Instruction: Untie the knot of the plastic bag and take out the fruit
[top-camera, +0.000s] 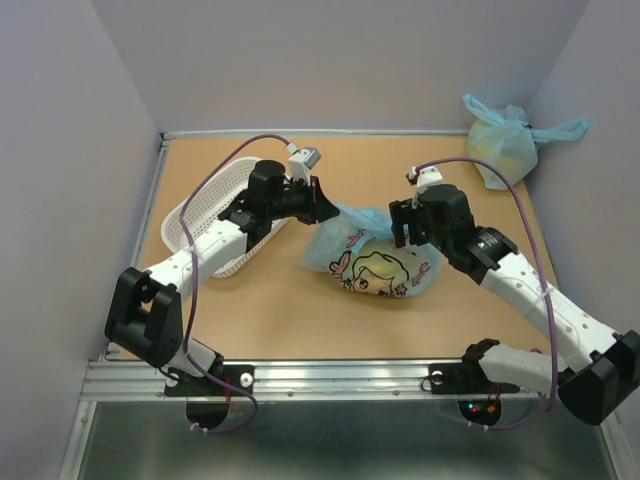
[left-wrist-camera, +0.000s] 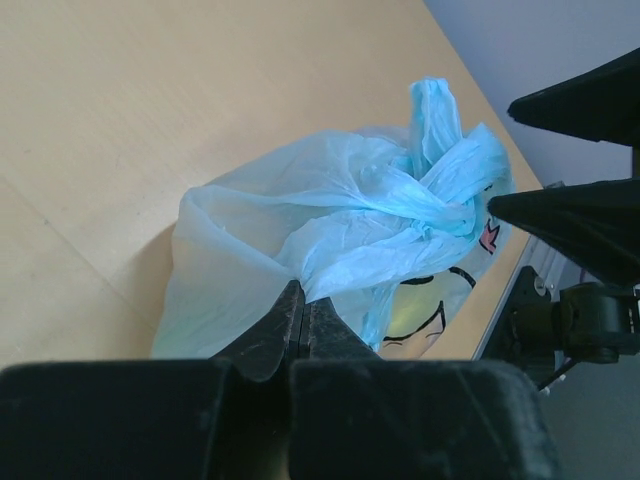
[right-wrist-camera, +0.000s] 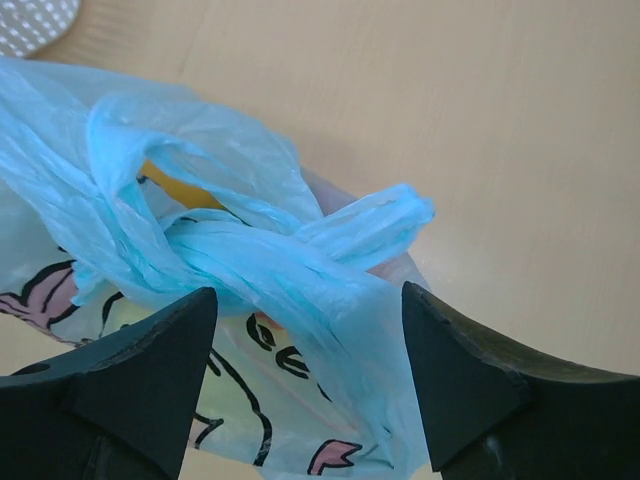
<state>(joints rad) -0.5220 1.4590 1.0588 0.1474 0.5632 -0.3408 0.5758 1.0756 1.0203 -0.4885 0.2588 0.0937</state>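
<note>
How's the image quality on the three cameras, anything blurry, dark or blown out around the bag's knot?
Top external: evenly lit, sharp, soft shadows beside the plastic bag. Left wrist: the knot is crisp; the left end effector by the lens is dark and soft. Right wrist: knot in focus, right end effector a black silhouette; no glare.
</note>
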